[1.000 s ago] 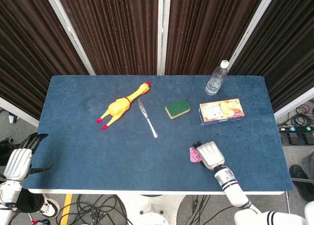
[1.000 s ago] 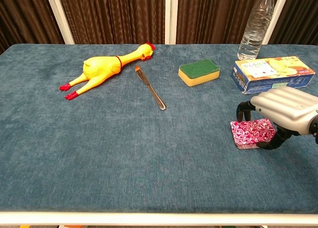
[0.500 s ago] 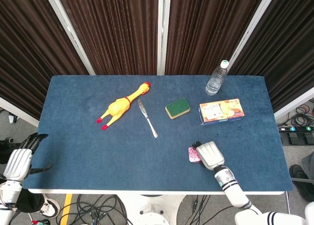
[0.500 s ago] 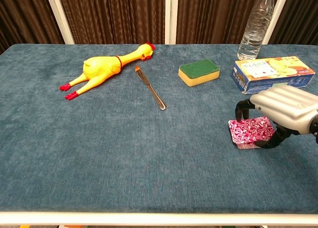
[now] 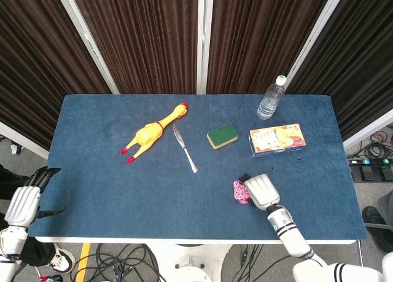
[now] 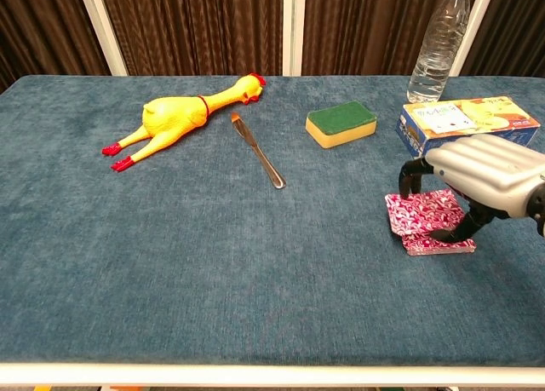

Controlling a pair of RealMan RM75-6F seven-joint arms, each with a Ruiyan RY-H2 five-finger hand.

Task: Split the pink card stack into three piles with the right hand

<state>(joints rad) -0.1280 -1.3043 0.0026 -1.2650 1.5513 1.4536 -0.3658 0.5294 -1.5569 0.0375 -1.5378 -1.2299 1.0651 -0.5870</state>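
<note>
One pink patterned card stack (image 6: 423,221), just below the yellow-blue carton (image 6: 467,126); right hand (image 6: 484,174) pinches its top cards, tilted — too many may lift, or they spill.

My head camera looks steeply down from high above, taking in the whole blue table (image 5: 123,190) and the curtains behind it. My chest camera sits low at the near edge, facing across the tabletop, much closer. Both share the table surface and my right hand (image 5: 262,192) (image 6: 490,174).
</note>
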